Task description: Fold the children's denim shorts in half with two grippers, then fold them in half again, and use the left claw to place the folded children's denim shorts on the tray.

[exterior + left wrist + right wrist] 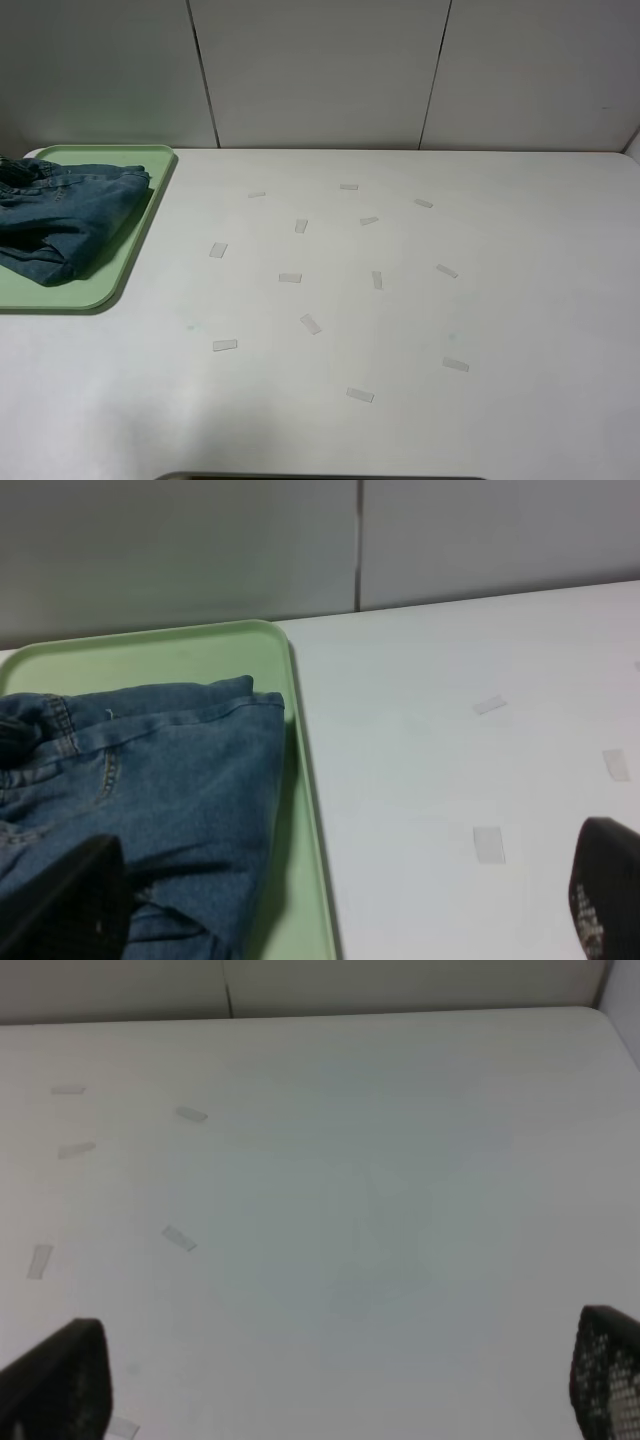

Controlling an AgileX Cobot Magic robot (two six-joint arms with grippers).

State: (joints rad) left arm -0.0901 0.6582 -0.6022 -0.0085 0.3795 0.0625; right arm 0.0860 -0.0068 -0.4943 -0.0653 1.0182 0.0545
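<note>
Shorts [62,218] lie bunched on the tray [128,262], one edge near its rim. Both grippers' fingers [70,905] stand spread, empty. A careless nudge could drag the denim over that rim.

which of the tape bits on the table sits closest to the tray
The tape piece just right of the pale-green tray, level with the folded denim shorts. Every other piece lies farther right across the white table.
</note>
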